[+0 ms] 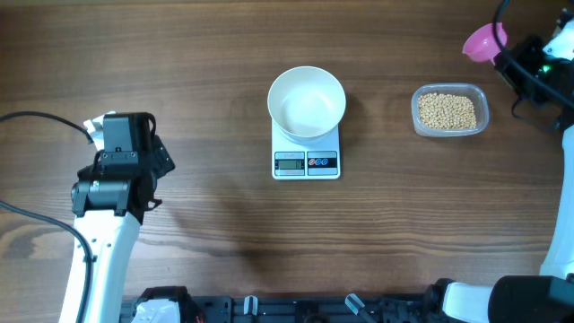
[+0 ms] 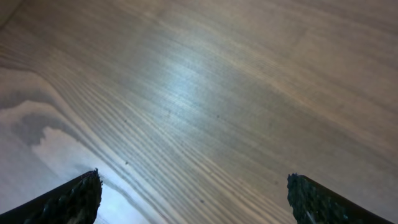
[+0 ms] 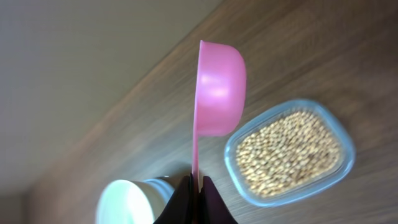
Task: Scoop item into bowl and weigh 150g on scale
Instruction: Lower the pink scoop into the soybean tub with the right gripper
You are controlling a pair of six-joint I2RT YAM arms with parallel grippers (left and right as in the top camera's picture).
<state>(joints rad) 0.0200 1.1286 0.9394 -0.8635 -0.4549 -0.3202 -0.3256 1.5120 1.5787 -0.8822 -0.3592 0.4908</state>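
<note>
**A:** Which step is in hand?

**B:** I judge the first scooping is about to begin. The right gripper (image 3: 194, 186) pinches the thin handle of the small pink plastic scoop (image 3: 217, 87). The small round tan beans (image 3: 289, 152) lie in a clear plastic container (image 3: 343, 167), ahead of the jaws and to one side.

**A:** And next?

**B:** Dip the cup into the beans, then carry it to the deep white bowl (image 1: 307, 100), which seems empty. It sits on the flat white square scale (image 1: 306, 162), farther from the jaws than the beans.

**A:** Any obstacle?

**B:** I see none between them. The left gripper (image 2: 196, 196) has its jaws spread wide, empty, over the bare wooden table (image 1: 179, 72).
</note>
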